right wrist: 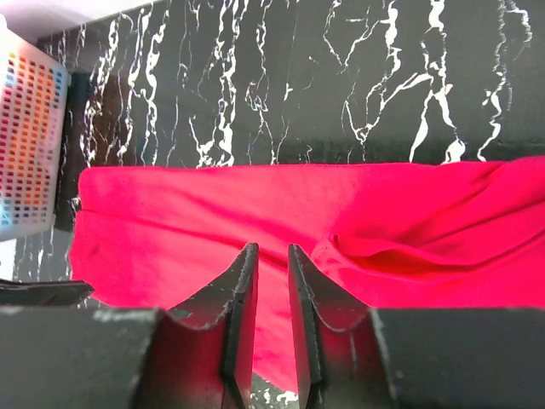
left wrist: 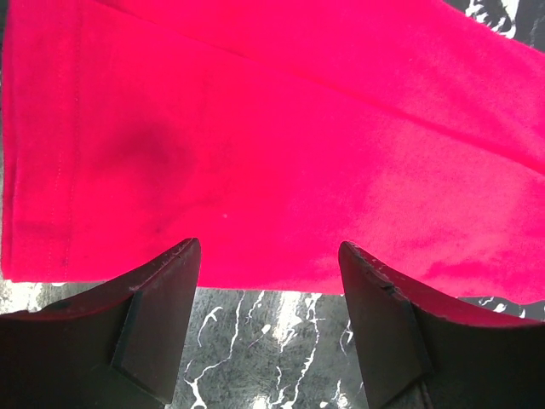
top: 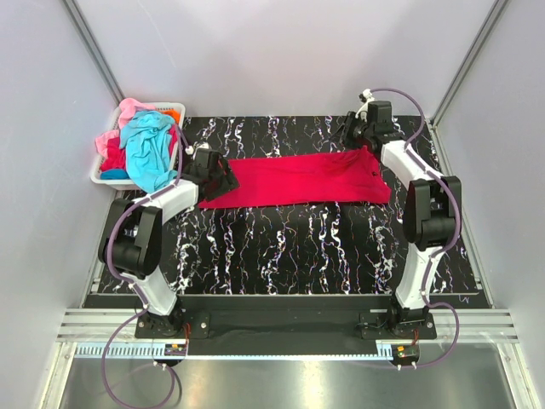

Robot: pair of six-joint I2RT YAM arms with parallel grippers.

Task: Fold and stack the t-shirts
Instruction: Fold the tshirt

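The crimson-red t-shirt lies folded into a long flat strip across the black marbled table. My left gripper is at the strip's left end. In the left wrist view it is wide open and empty, its fingertips over the near edge of the red cloth. My right gripper is at the strip's far right corner. In the right wrist view it hovers over the red cloth with its jaws a narrow gap apart and nothing pinched between them. The cloth is bunched at the right.
A white plastic basket stands at the table's far left. It holds a turquoise t-shirt, a pink one and an orange one. The basket also shows in the right wrist view. Grey walls enclose the table.
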